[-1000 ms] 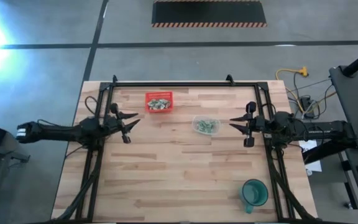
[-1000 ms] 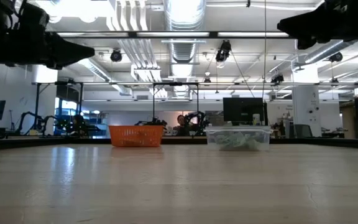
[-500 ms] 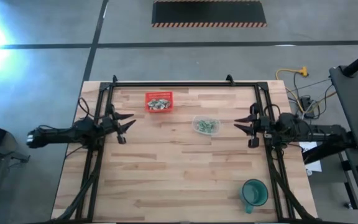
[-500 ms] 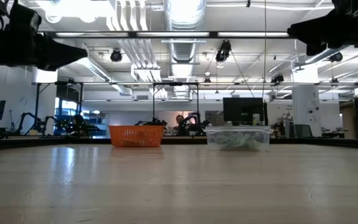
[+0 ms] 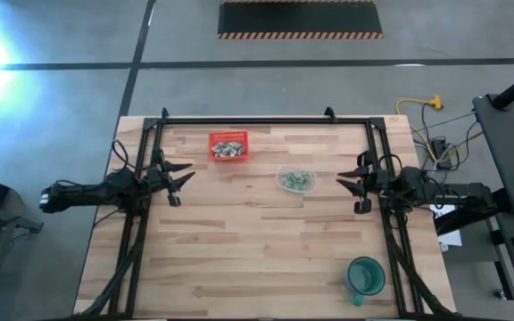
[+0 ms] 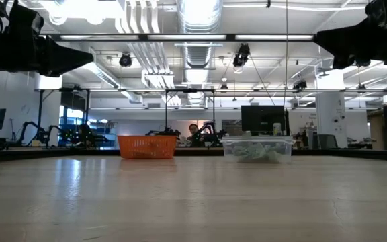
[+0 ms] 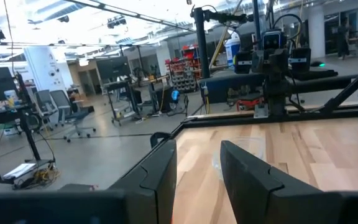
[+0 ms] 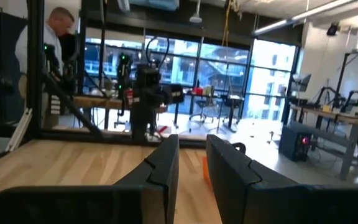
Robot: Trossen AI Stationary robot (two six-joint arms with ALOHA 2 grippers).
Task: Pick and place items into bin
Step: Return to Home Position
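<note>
From above, the wooden table (image 5: pixel 257 250) holds two bins toward its far side. The red bin (image 5: pixel 211 146) sits left of centre with a heap of pale green packets (image 5: pixel 228 148) inside it. The clear bin (image 5: pixel 279 171) sits near the middle and holds a smaller cluster of the same packets. No packets lie loose on the boards. A teal cup (image 5: pixel 364 276) stands well apart, near the front right corner. The left gripper (image 5: pixel 179 178) hangs over the left edge of the table, pointing inward, level with the gap between the bins. The right gripper (image 5: pixel 347 183) faces it from the right edge, just beside the clear bin but not touching it. Both have their fingers spread and carry nothing.

From table height, the red bin and the clear bin stand side by side on the far part of the table, apart from each other. The packets show as a pale heap through the clear wall. Both arms appear only as dark shapes in the top corners, high above the wood.

The left wrist camera looks past its two dark fingers (image 7: pixel 160 177), which stand apart with bare wood between them. The teal cup shows at the far edge of the table.

The right wrist camera shows its fingers (image 8: pixel 163 171) parted by a narrower gap, with nothing held. A person (image 8: pixel 42 43) stands in the room beyond the table.
</note>
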